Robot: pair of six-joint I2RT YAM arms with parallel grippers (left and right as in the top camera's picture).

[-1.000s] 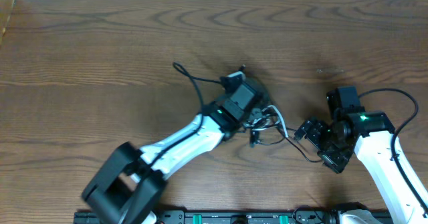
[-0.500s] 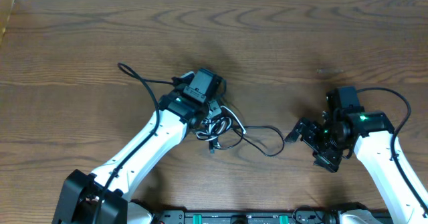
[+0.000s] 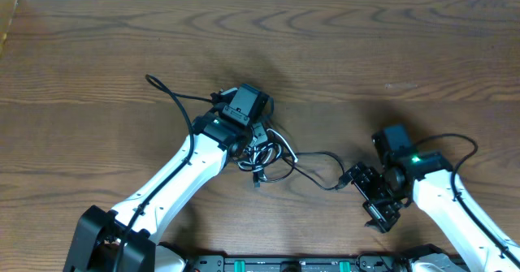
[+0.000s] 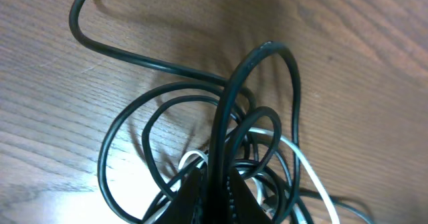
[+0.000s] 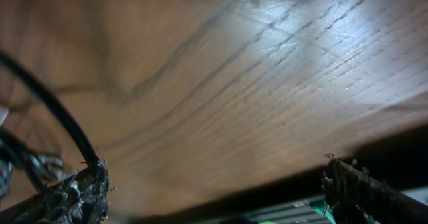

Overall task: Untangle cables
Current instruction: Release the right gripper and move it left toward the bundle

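Wood table [image 3: 97, 45]: left pincer [image 4: 212, 190] clenched on black cable [image 4: 229, 97], white cable [image 4: 301, 158] half buried, right pincer [image 5: 214, 184] released.

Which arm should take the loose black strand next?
Right. The right fingers are open, with the black cable running up to one of them. The left fingers are shut on the tangle, so that arm probably serves best as the anchor.
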